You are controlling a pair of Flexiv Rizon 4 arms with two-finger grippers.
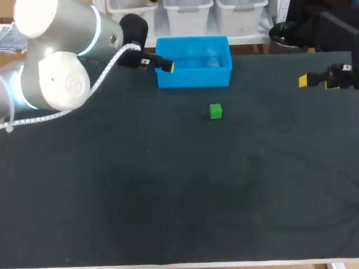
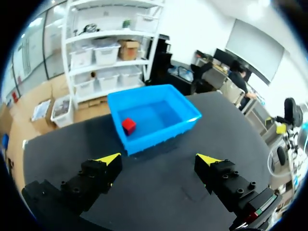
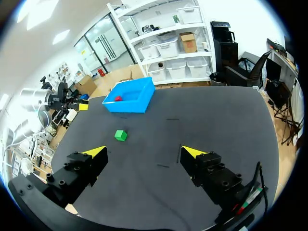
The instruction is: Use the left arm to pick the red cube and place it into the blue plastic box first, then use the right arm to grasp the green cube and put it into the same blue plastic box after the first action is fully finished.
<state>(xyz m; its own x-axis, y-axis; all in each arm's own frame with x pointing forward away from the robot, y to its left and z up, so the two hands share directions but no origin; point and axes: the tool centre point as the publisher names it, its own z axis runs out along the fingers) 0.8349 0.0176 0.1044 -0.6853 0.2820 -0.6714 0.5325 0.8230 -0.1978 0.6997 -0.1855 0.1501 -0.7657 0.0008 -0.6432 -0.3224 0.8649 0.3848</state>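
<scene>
Closest, my left gripper [image 2: 159, 159] hangs open and empty, facing the long side of the blue box [image 2: 159, 137]. The red cube [image 2: 128, 126] lies inside, near one end. The green cube [image 1: 215, 111] sits on the table [image 1: 168, 196] near the box. My right gripper [image 3: 144, 152] is open, well apart.

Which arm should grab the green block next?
Right. The red cube already lies in the blue box, and the open right gripper faces the green cube; the left gripper hangs by the box.
</scene>
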